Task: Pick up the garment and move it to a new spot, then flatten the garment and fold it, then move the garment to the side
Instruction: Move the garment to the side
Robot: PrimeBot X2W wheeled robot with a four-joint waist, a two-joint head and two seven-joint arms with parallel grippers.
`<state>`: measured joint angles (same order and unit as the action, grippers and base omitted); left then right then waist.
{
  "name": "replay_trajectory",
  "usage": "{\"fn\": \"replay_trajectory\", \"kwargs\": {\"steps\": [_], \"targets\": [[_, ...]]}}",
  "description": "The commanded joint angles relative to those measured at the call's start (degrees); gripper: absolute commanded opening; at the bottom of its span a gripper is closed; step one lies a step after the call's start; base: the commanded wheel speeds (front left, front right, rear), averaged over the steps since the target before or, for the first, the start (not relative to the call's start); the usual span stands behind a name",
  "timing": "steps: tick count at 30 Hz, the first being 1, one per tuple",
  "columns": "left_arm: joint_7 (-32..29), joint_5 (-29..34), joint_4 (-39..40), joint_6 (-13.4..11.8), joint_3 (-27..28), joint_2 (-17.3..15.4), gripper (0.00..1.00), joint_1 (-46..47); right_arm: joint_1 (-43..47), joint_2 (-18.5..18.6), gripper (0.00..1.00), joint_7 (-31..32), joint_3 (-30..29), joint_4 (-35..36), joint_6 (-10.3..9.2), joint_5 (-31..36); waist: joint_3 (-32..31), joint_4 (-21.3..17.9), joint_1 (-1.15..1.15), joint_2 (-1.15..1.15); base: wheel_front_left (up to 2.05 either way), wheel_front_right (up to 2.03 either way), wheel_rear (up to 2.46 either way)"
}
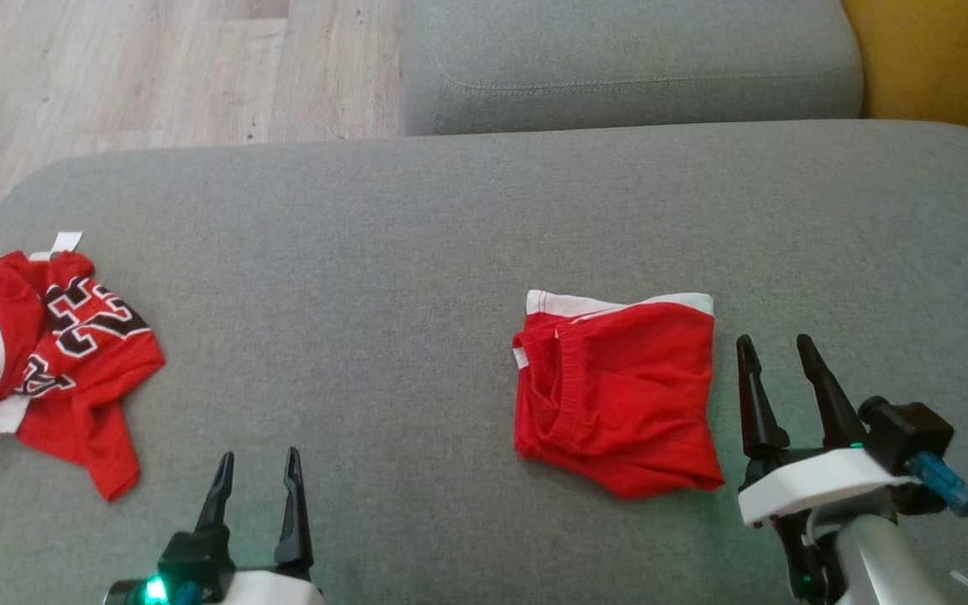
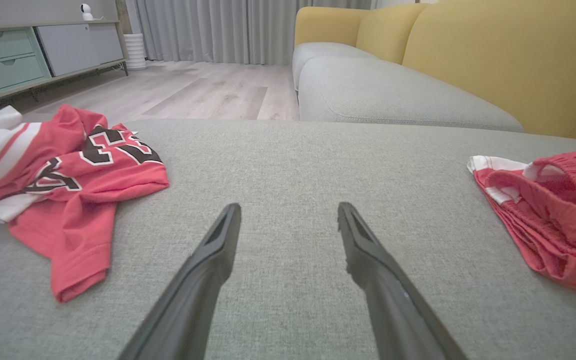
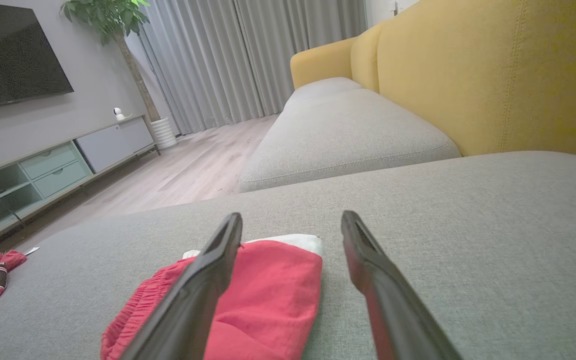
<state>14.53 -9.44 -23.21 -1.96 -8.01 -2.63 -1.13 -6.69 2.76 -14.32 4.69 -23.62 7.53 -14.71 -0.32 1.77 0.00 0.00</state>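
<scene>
With my left gripper (image 1: pixel 258 456) and right gripper (image 1: pixel 774 340) both spread and empty, the folded red shorts (image 1: pixel 618 395) lie on the grey cushion (image 1: pixel 408 252) just beside the right; soft, light, probably floppy, so I'd pinch all layers at that near edge.

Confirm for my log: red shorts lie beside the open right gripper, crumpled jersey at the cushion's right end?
No: the head view shows the crumpled jersey at the left end of the cushion. The red shorts lie beside the open right gripper.
</scene>
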Motion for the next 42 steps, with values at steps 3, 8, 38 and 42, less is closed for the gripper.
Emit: {"fn": "replay_trajectory", "kwargs": {"steps": [3, 8, 38, 42], "targets": [[0.5, 0.9, 2.5, 0.1, 2.0, -0.2, 1.0, 2.8, -2.2, 0.1, 1.0, -0.7, 0.7, 0.7, -0.04, 0.0, 0.0, 0.1, 0.0, 0.0, 0.0, 0.0, 0.0], [0.5, 1.1, 2.8, 0.2, 1.8, -0.2, 1.0, 2.7, -2.2, 0.1, 1.0, -0.7, 1.3, -1.1, -0.04, 0.1, 0.2, 0.3, 0.0, 0.0, 0.0, 0.0, 0.0], [0.5, -1.1, 3.2, 1.5, -4.9, -0.2, 1.0, 7.0, -14.4, 0.1, 0.0, -0.7, 6.1, -22.2, -0.04, -1.0, 5.5, -15.1, 0.0, 0.0, 0.0, 0.0, 0.0], [0.5, -2.0, 3.5, 1.2, -7.9, -0.2, 1.0, 8.5, -14.5, 0.1, 0.0, -0.7, 6.6, -21.6, -0.04, -0.5, 6.2, -20.6, 0.0, 0.0, 0.0, 0.0, 0.0]]}}
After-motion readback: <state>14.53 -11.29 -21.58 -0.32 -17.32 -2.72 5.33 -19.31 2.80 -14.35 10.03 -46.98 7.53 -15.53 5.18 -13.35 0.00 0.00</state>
